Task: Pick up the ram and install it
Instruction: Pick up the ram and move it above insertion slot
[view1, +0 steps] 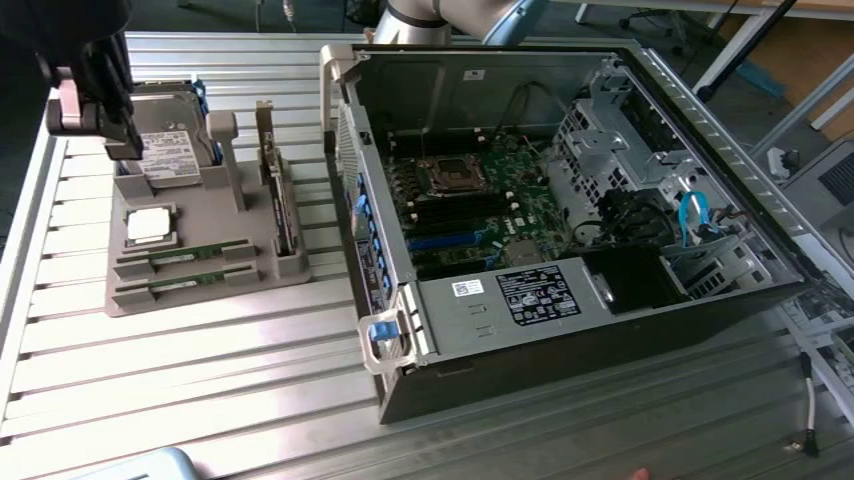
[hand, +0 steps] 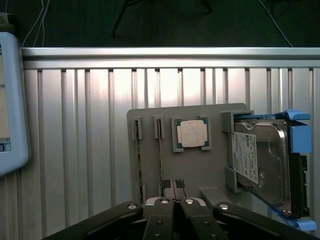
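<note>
Two ram sticks, thin and green, lie edge-up in slots of the grey parts holder (view1: 200, 300): one ram stick (view1: 183, 256) and a second ram stick (view1: 180, 285) beside it. In the wrist view they show as thin dark lines, one ram stick (hand: 138, 165) and the other ram stick (hand: 160, 160). My gripper (hand: 172, 186) is shut with nothing between its fingers. It hangs above the holder (hand: 150, 115), apart from the sticks. In the exterior view the gripper (view1: 120, 145) is at the left, over the holder's hard-drive end.
The holder also carries a hard drive (view1: 167, 150), a silver processor chip (view1: 150, 225) and an upright expansion card (view1: 278, 215). The open computer case (view1: 400, 330) lies at the exterior view's right, its motherboard (view1: 481, 210) exposed. A white-and-blue device (hand: 7, 100) sits on the ribbed table.
</note>
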